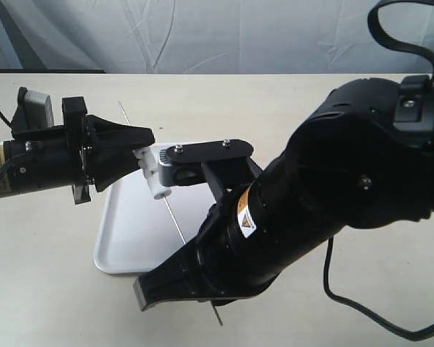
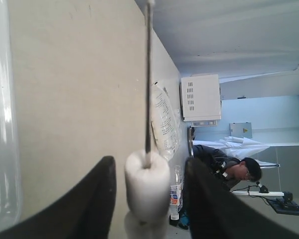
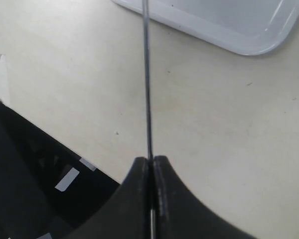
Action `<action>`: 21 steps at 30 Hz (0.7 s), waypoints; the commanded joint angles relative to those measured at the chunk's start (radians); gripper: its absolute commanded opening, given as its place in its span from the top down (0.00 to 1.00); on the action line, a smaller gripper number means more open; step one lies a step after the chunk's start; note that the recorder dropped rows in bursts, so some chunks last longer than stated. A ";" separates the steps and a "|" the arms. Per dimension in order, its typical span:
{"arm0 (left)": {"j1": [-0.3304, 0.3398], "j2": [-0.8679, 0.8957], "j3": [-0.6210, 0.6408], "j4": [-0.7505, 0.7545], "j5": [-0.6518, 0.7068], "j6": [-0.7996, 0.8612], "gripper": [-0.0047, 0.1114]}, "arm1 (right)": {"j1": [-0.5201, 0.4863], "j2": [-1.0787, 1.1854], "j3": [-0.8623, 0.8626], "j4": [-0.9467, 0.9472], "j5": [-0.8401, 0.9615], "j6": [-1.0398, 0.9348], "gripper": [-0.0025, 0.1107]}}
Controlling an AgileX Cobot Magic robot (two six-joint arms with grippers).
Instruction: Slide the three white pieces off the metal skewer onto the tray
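Grey, thin and straight, the metal skewer (image 3: 146, 74) is pinched near one end by the closed black jaws of the right gripper (image 3: 152, 160). White stubby marshmallow-like pieces (image 2: 147, 189) sit threaded on it above the flat white glossy tray (image 1: 130, 238), between the spread jaws of the left gripper (image 2: 149, 164), a gap on either side.

A beige table (image 1: 289, 94) spreads beneath the left fingers (image 2: 89, 204) and the right fingers (image 3: 134, 199). Ahead of the left ones are a printed clear bag (image 2: 164, 119), a white vented box (image 2: 200, 98) and a dark-haired person (image 2: 231, 169). Beside the right ones, pale tape strips (image 3: 67, 179) mark dark floor (image 3: 20, 199).
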 commanded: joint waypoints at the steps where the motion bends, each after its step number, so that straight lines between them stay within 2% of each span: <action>1: -0.008 0.002 -0.004 -0.012 -0.002 0.004 0.72 | 0.002 -0.006 0.004 -0.004 -0.007 -0.011 0.99; 4: -0.008 0.002 -0.004 -0.014 -0.002 0.004 0.77 | 0.002 -0.006 0.004 -0.007 -0.007 -0.011 0.99; 21: -0.008 0.002 -0.004 -0.031 0.025 0.006 0.77 | 0.002 -0.006 0.034 -0.007 0.000 -0.011 0.99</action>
